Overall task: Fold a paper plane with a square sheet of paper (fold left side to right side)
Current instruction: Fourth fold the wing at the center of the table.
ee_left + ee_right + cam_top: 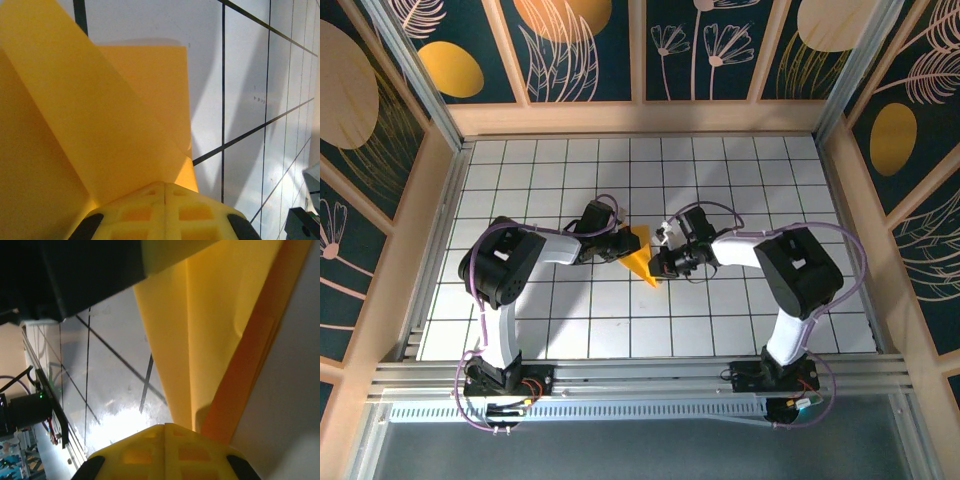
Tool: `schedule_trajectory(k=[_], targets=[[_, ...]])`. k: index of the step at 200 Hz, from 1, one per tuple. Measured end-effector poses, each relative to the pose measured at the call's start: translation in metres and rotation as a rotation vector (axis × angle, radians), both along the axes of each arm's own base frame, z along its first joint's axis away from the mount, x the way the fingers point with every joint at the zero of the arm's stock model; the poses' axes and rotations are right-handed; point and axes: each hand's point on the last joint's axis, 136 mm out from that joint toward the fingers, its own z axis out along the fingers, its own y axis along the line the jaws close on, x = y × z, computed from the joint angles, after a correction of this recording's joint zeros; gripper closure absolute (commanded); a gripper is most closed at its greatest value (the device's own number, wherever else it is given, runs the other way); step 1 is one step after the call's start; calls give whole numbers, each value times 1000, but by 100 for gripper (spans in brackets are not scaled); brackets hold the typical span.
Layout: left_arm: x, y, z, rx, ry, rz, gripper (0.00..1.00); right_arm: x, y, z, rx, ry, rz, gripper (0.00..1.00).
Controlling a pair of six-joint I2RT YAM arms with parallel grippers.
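1. Fingers (135,210) of your left gripper (624,247) are pressed fully together on the thin yellow-orange sheet of paper (642,255), already creased into a narrow triangle. The fingers (135,452) of your right gripper (661,262) are closed just as tightly, pinching its opposite edge.
2. That paper sits near the middle of the white gridded table (740,180), tip toward 5 o'clock, with the left gripper at its 9 o'clock and the right at its 3 o'clock.
3. To fold left over right well, anchor with the right pinch, swing the left flap toward 3 o'clock in a low arc, and match the edges before pressing.
4. Pull gently: two tight opposing pinches could tear the paper or skew the crease.
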Motion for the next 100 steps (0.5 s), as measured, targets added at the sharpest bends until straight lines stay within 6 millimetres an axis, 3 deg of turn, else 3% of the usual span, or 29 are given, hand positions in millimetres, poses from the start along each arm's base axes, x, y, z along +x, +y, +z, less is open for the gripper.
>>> schedule_trajectory(k=[54, 100], targets=[[1, 0, 0, 3, -2, 3, 100, 4, -3, -10, -41, -3, -17, 100], [1, 1, -1, 15, 4, 8, 100, -6, -8, -19, -71, 3, -1, 100]])
